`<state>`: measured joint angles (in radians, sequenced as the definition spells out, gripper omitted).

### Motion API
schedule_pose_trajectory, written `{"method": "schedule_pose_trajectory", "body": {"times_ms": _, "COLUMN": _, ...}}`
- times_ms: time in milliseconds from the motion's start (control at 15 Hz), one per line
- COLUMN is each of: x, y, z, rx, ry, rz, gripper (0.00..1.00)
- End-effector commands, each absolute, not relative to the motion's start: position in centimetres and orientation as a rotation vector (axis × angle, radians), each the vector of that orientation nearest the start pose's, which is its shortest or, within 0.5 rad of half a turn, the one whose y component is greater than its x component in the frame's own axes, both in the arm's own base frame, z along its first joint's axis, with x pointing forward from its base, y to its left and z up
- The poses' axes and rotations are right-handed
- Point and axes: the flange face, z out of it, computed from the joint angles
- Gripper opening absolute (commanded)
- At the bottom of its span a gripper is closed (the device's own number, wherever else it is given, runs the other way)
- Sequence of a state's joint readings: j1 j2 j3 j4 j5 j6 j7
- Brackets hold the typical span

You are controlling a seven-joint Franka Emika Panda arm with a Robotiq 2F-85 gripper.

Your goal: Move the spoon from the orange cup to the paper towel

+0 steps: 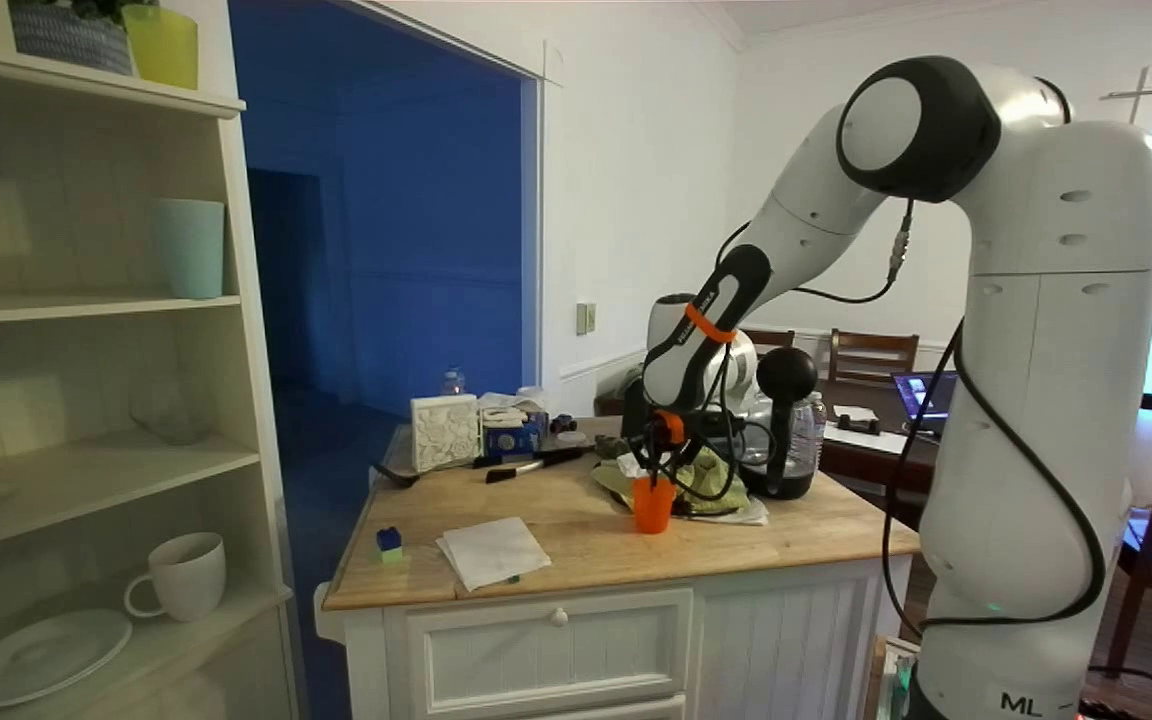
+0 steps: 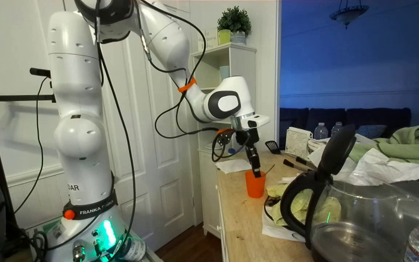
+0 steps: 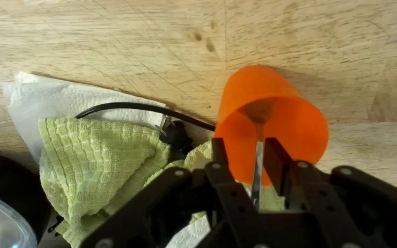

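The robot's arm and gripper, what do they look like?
The robot arm is glossy white and rounded, with black joint covers. Black cables run along it, and an orange strap wraps it. A black band at its base shows FRANKA. The gripper is black, with two slim fingers and pale screw heads.

White arm (image 2: 76,83) with black joint covers (image 1: 958,128), black cables (image 1: 996,621), orange strap (image 2: 187,85); in an exterior view, its base (image 2: 67,229) glows green at three o'clock.
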<state>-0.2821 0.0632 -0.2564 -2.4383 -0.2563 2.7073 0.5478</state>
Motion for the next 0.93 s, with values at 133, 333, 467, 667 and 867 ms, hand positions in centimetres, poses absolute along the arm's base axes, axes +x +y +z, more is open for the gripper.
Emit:
{"method": "schedule_pose_trajectory", "body": {"times_ms": 133, "x": 44.7, "y": -25.4, "z": 31.0, "rx": -2.953, "ry": 1.386, "rz": -0.381, "gripper": 0.36}}
{"method": "schedule_pose_trajectory", "body": {"times_ms": 333, "x": 44.9, "y": -25.3, "z": 30.6, "rx": -2.953, "ry": 1.383, "rz": -0.372, "gripper": 0.32}}
{"method": "schedule_pose_trajectory", "body": {"times_ms": 467, "x": 44.9, "y": -24.9, "z": 30.2, "rx": -2.947, "ry": 1.37, "rz": -0.36, "gripper": 0.32}}
{"method": "schedule_pose_trajectory", "body": {"times_ms": 667, "x": 45.2, "y": -24.7, "z": 29.5, "rx": -2.94, "ry": 1.374, "rz": -0.354, "gripper": 0.38}}
{"method": "schedule_pose_trajectory", "body": {"times_ms": 867, "x": 45.4, "y": -24.6, "z": 28.7, "rx": -2.925, "ry": 1.381, "rz": -0.34, "gripper": 0.38}}
